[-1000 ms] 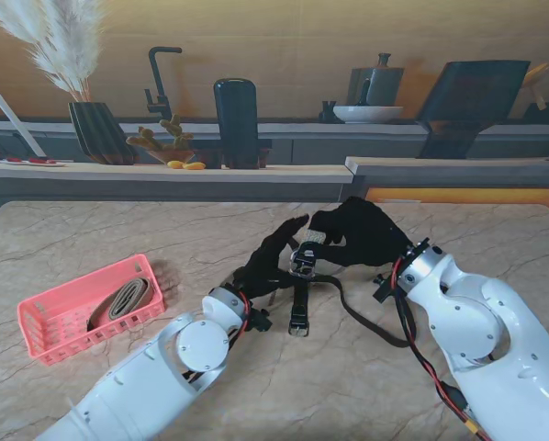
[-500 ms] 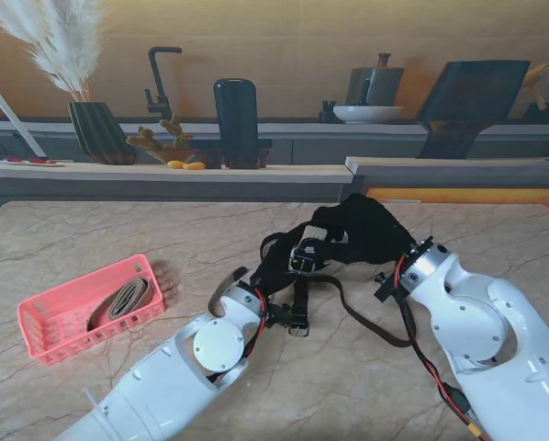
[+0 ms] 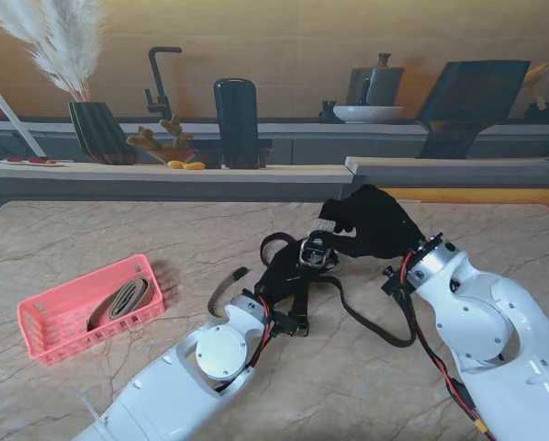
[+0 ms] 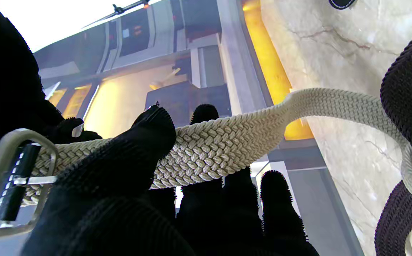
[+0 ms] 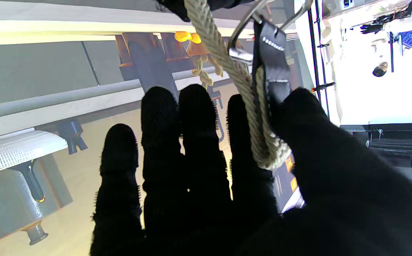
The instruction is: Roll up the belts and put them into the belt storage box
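Woven cream belt (image 4: 220, 145) is pinched in the right robot hand, with the left still closing on it, lifted off the marble table (image 3: 91, 234). Left robot hand (image 3: 284, 276) is closing on the braided strap between thumb and fingers (image 4: 206, 113), just behind the metal buckle (image 4: 10, 181). Right robot hand (image 3: 371, 225) clamps the buckle end – thumb pressing the cream strap and its dark leather tab (image 5: 271, 53) against the index finger (image 5: 241, 142); the other three fingers stand straight. From the left robot hand the strap runs on down to the table, beside a dark belt (image 3: 371, 322) looping between the two wrists. Pink belt storage box (image 3: 68, 317) sits well off to the left of the left robot hand, with one rolled tan belt (image 3: 123, 299) lying inside it.
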